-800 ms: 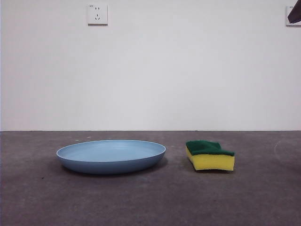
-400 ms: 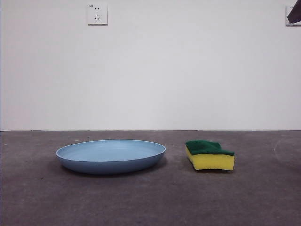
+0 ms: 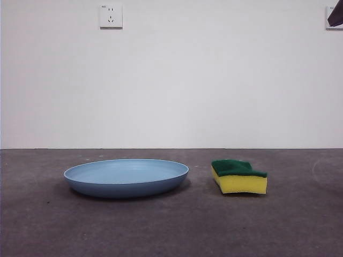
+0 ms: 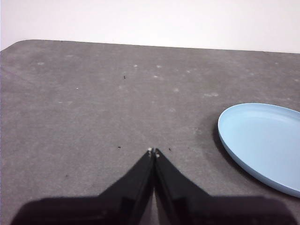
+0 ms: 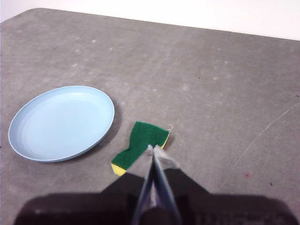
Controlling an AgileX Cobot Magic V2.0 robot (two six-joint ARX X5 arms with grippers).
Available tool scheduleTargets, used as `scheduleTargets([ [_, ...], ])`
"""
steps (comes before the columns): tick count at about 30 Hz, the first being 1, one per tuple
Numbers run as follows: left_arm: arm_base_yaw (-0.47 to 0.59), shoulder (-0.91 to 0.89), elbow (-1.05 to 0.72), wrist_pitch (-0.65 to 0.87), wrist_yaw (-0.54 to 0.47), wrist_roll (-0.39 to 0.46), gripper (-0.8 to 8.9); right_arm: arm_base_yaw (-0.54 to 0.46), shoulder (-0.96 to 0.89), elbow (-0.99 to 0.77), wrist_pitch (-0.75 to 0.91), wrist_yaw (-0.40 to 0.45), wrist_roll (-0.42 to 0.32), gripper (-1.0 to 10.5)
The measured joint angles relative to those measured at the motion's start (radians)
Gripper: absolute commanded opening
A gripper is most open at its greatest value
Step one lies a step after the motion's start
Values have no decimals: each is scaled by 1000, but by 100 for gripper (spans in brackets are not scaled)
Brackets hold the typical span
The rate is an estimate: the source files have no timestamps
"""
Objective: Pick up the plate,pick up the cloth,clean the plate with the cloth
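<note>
Both pincers hang clenched above the table, your left gripper [image 4: 153, 151] with its jaws pressed tip to tip over bare grey surface, your right gripper [image 5: 153, 149] likewise closed and empty, poised high, well to the right of the sponge.

Against the frames from a second and half a second ago, you will find nothing shifted: the plate [image 3: 126, 177] and the cloth [image 3: 239, 176] lie where they lay, and the one dark arm tip [image 3: 336, 14] sits in the same top right corner of the front view.

Your front view gives you the low profile only: the light-blue plate resting flat on the table [image 3: 171, 230] at left, the sponge just beside it at right, a clear gap between them, a wall socket [image 3: 111, 16] high behind. It shows you the sponge's yellow foam side under the green layer.

Your right wrist view shows what that one cannot: the sponge [image 5: 140, 146] from above, green scouring face up, a sliver of yellow at one corner, its wavy long axis running slantwise past the plate's rim [image 5: 110, 123], near end partly hidden by the jaws. Your left wrist view catches only one edge of the plate [image 4: 262, 143], and no sponge at all.
</note>
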Motion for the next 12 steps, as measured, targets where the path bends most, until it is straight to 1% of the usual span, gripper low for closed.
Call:
scheduleTargets([
  [10, 0, 0, 0, 0, 0, 0, -3, 0, 0, 0, 0, 0, -2, 1],
  [12, 0, 0, 0, 0, 0, 0, -3, -17, -7, 0, -5, -2, -23, 1],
])
